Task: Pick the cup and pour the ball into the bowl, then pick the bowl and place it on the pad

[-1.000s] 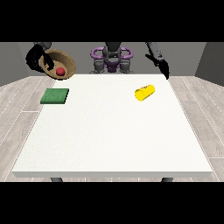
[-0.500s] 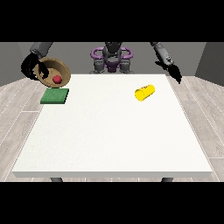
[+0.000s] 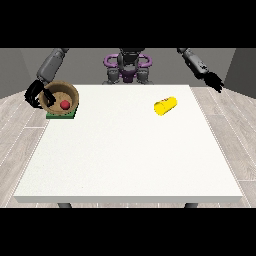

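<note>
A brown wooden bowl (image 3: 58, 91) with a red ball (image 3: 65, 104) inside sits low over the green pad (image 3: 62, 115) at the table's far left corner; whether it touches the pad I cannot tell. The hand at the view's left (image 3: 36, 95) is curled round the bowl's left rim. A yellow cup (image 3: 165, 105) lies on its side on the table right of centre. The hand at the view's right (image 3: 215, 81) hangs in the air past the table's far right corner, away from the cup, fingers relaxed.
The white table (image 3: 130, 155) stretches towards the camera. The robot's torso (image 3: 128, 67) stands behind the far edge. Wooden floor surrounds the table.
The bowl with the ball has come down and forward onto the green pad, carried by the hand at the view's left. The hand at the view's right has swung outward and lower.
</note>
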`<move>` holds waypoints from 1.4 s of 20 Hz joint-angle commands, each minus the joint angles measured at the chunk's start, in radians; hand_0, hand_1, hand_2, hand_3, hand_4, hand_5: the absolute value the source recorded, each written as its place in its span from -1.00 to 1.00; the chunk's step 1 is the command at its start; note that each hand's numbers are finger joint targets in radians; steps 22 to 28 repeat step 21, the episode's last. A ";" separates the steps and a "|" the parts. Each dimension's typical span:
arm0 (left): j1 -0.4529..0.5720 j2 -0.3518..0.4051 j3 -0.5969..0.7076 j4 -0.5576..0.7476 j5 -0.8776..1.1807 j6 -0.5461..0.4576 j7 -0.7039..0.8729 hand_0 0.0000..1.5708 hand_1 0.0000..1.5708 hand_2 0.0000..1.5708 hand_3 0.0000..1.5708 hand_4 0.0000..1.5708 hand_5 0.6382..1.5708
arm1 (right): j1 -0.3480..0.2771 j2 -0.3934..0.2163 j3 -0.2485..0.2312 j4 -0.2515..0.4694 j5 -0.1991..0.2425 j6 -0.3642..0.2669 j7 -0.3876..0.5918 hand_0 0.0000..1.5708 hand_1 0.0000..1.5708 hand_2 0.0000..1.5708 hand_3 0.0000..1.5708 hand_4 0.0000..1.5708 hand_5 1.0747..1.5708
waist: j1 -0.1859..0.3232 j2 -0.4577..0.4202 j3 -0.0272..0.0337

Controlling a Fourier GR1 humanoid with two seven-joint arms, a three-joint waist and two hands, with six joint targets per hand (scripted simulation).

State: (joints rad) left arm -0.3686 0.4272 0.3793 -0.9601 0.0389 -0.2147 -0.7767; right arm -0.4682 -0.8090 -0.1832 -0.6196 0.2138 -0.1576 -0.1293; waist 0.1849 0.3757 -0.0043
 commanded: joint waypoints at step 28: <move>0.086 0.057 0.068 0.009 0.080 -0.048 0.055 -1.00 -1.00 -1.00 -1.00 0.12 0.23 | -0.232 0.026 -0.253 0.145 -0.303 0.290 0.007 -1.00 -1.00 -0.87 -0.53 -0.36 0.20 | -0.082 -0.107 0.0032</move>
